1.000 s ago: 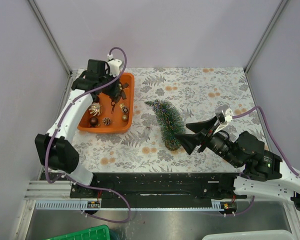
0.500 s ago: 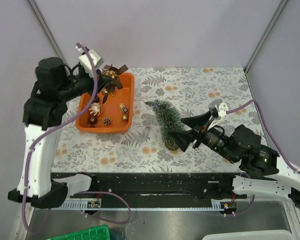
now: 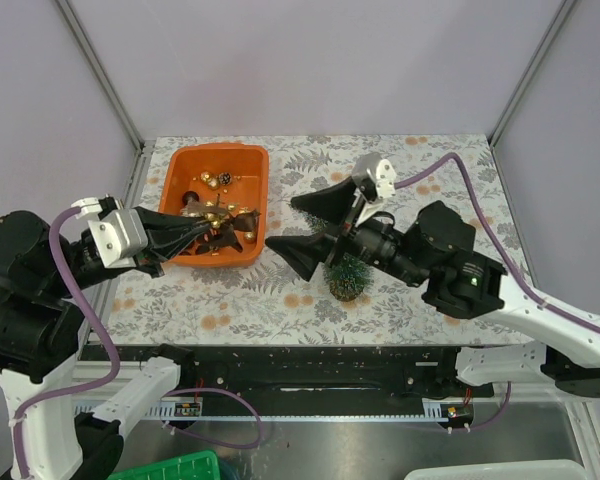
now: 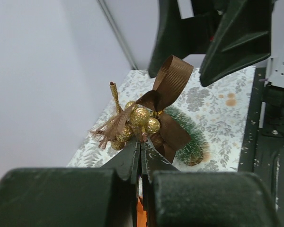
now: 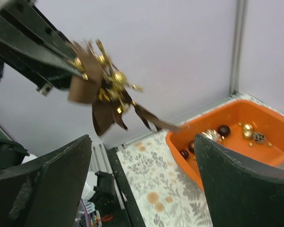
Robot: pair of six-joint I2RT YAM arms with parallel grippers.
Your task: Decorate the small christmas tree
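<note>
My left gripper (image 3: 202,232) is shut on a brown ribbon bow ornament with gold glitter balls (image 3: 226,224) and holds it in the air above the near edge of the orange tray (image 3: 216,149). In the left wrist view the ornament (image 4: 149,116) sticks out of the shut jaws. My right gripper (image 3: 306,228) is wide open and empty, facing the ornament from the right; in its wrist view the ornament (image 5: 102,90) hangs ahead of the jaws. The small christmas tree (image 3: 347,277) is mostly hidden under the right arm; it also shows in the left wrist view (image 4: 193,139).
The orange tray holds several small gold and brown ornaments (image 3: 216,180) at the back left; it also shows in the right wrist view (image 5: 255,124). The floral tablecloth (image 3: 430,180) covers the table. Grey walls stand on three sides.
My left arm has lifted the bow ornament out of the tray and pulled back toward the near left. My right arm has risen and swung left over the tree, jaws still open.
</note>
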